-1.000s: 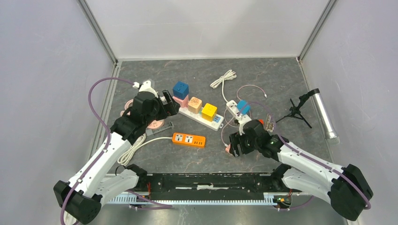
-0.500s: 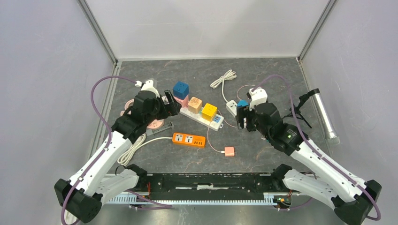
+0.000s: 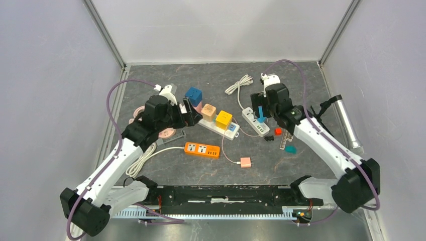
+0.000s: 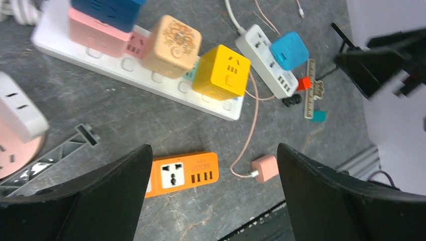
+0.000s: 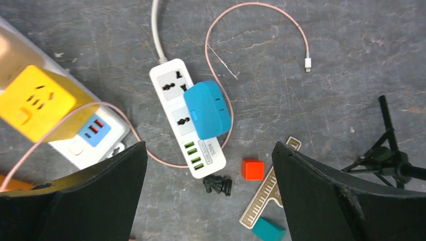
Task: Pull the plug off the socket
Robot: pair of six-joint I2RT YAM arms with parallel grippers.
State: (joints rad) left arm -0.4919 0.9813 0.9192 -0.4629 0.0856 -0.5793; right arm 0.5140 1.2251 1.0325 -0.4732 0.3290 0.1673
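Right hand (image 5: 208, 145) hangs released over blue plug (image 5: 207, 109), which hides part of white socket (image 5: 171, 83).

Probably a robotics lab cell, plain grey walls (image 3: 45, 75), aluminium corner posts (image 3: 104, 35), dark marbled tabletop (image 3: 211, 75)

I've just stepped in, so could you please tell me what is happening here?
The right claw hangs open above the blue plug, which sits in the small white strip; it is not yet gripped. The left claw, also open, hovers by the long strip carrying cube adapters.
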